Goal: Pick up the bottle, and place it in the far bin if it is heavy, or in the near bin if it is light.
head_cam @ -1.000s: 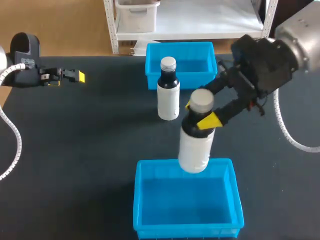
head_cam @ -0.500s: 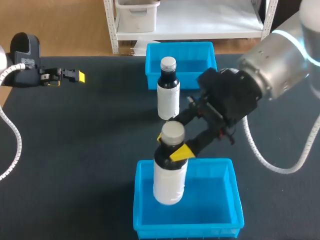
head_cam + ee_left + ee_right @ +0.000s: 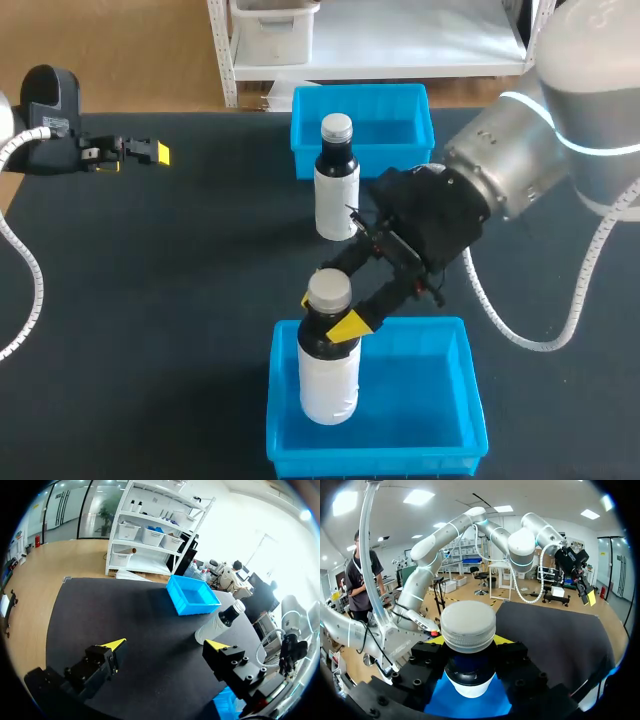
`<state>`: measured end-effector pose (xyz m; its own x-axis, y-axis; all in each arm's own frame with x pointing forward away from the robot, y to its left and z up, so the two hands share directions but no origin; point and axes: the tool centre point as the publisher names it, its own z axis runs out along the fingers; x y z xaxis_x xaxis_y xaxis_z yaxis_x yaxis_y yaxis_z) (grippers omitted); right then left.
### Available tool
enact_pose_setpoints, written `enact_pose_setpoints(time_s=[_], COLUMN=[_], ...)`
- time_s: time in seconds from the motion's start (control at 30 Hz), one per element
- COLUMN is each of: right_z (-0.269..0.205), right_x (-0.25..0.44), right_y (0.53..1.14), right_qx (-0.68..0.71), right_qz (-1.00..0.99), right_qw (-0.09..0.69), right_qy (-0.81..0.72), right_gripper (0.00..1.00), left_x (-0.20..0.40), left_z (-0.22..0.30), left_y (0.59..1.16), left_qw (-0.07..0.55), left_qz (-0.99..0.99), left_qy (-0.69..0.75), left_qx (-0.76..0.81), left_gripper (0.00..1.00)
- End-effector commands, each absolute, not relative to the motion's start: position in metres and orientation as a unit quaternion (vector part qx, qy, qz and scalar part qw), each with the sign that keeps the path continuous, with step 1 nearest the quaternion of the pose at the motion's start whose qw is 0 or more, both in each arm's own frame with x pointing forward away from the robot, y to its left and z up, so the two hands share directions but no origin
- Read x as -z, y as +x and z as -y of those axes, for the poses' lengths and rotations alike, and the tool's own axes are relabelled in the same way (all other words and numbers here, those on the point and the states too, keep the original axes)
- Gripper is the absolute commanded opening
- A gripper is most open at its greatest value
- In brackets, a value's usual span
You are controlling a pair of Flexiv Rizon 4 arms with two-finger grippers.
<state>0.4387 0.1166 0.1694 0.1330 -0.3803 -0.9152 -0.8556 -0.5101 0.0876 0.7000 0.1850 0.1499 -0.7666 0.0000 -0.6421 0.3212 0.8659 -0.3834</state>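
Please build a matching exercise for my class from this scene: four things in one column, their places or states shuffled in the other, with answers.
1. held bottle
2. standing bottle
3. left claw
4. far bin

A. open, holding nothing
B. upright on the table, just in front of the far bin
C. blue, at the table's far edge
D. gripped at the neck by the right claw, at the near bin

Pairs: 1-D, 2-B, 3-A, 4-C
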Motion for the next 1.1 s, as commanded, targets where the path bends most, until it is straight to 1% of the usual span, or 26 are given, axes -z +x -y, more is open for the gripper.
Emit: enact_pose_setpoints(time_s=[0.03,0.37,0.4,0.47,0.53,0.57,0.6,0.87,1.1], right_z=[-0.122,-0.123,-0.123,-0.122,-0.122,-0.122,-0.121,-0.115,-0.08], right_x=[-0.158,-0.137,-0.136,-0.135,-0.134,-0.134,-0.133,-0.133,-0.131], right_y=[0.444,0.447,0.448,0.448,0.449,0.449,0.45,0.455,0.488], right_qx=[-0.493,-0.494,-0.494,-0.495,-0.495,-0.496,-0.496,-0.491,-0.449], right_qz=[-0.424,-0.414,-0.415,-0.416,-0.416,-0.417,-0.417,-0.431,-0.488], right_qw=[0.237,0.222,0.22,0.218,0.217,0.216,0.215,0.211,0.21], right_qy=[-0.722,-0.731,-0.731,-0.731,-0.731,-0.731,-0.73,-0.727,-0.718], right_gripper=[0.0,0.0,0.08,0.39,0.53,0.92,1.0,1.0,1.0], left_x=[-0.15,-0.15,-0.15,-0.15,-0.15,-0.15,-0.15,-0.15,-0.15], left_z=[-0.185,-0.185,-0.185,-0.185,-0.185,-0.185,-0.185,-0.185,-0.185], left_y=[0.7,0.7,0.7,0.7,0.7,0.7,0.7,0.7,0.7], left_qw=[0.33,0.33,0.33,0.33,0.33,0.33,0.33,0.33,0.33], left_qz=[-0.908,-0.908,-0.908,-0.908,-0.908,-0.908,-0.908,-0.908,-0.908], left_qy=[0.088,0.088,0.088,0.088,0.088,0.088,0.088,0.088,0.088], left_qx=[0.243,0.243,0.243,0.243,0.243,0.243,0.243,0.243,0.243], left_gripper=[1.0,1.0,1.0,1.0,1.0,1.0,1.0,1.0,1.0])
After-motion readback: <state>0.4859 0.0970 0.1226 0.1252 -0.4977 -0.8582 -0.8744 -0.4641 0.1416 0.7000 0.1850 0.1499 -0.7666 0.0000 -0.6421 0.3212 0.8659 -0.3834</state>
